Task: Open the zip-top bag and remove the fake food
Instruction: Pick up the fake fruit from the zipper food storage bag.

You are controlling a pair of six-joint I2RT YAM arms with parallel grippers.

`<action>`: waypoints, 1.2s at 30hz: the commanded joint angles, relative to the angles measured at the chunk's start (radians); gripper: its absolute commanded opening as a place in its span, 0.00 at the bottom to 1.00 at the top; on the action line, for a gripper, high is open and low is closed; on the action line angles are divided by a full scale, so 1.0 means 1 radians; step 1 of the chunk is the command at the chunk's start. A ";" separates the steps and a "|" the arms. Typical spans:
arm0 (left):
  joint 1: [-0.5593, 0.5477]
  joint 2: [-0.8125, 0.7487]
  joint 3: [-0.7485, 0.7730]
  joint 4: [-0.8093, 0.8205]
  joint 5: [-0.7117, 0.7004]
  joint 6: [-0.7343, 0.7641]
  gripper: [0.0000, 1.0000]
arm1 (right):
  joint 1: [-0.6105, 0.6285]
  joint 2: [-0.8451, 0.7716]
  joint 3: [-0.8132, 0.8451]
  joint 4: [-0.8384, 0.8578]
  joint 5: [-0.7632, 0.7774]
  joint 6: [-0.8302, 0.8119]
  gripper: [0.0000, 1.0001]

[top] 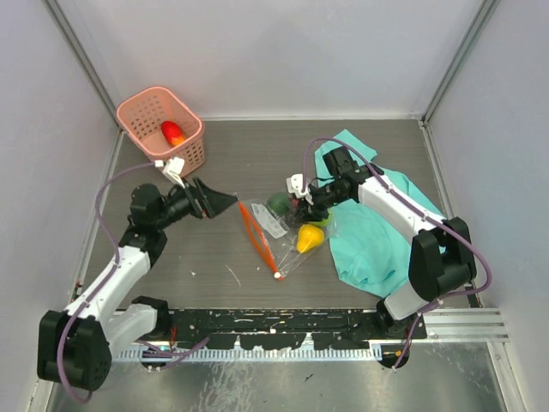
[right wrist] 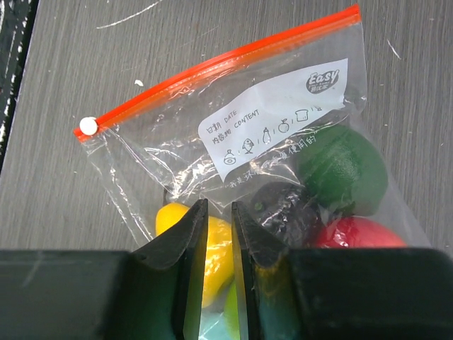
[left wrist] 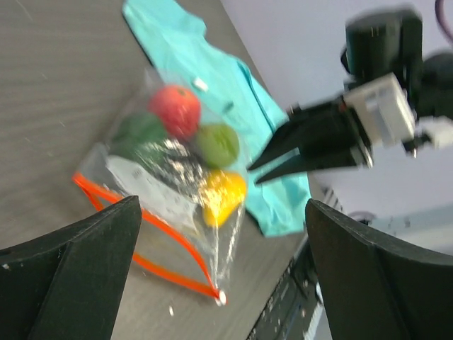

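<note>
Pink basket: we see a pink plastic lattice basket (top: 190, 151) at the far left corner of the grey wood-grain table (top: 197, 249), with one glossy red-orange piece (top: 172, 132) lying inside it.
Left gripper: the black left gripper (top: 230, 199) hangs between the basket and the bag. Its jaws are spread wide with nothing in them.
Zip-top bag: the clear, crinkly plastic zip-top bag (top: 287, 233) lies on the table mid-scene, between the two grippers. Its red-orange zip strip (top: 256, 233) runs along its left side, with the small white slider (top: 277, 275) at the near end and a white printed label (right wrist: 272, 117) facing up. From the left wrist we see the strip as two lines bowed apart.
Fake food: the glossy plastic fake food (right wrist: 343, 170) sits inside the bag, bunched toward its right end: a dark green ball, a red one, a yellow piece, a lighter green one and a dark one.
Right gripper: the black right gripper (top: 302, 209) is over the bag's right edge, its jaws drawn close with a thin slit between. We cannot tell whether they pinch the film.
Teal cloth: a crumpled teal cloth (top: 377, 245) lies on the table at the right, under the right arm, beside the bag.
</note>
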 commanded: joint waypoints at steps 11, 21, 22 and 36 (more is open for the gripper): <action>-0.177 -0.300 -0.368 0.137 -0.163 0.067 0.97 | -0.023 -0.028 -0.007 0.027 -0.055 -0.106 0.26; -0.321 -0.255 -0.388 0.139 -0.253 0.118 0.94 | -0.051 -0.001 0.008 0.023 -0.025 -0.101 0.26; -0.343 -0.250 -0.389 0.142 -0.281 0.135 0.94 | -0.063 0.001 0.008 0.023 -0.032 -0.099 0.26; -0.430 -0.205 -0.426 0.277 -0.337 0.285 0.96 | -0.133 -0.012 -0.001 0.029 -0.049 -0.147 0.26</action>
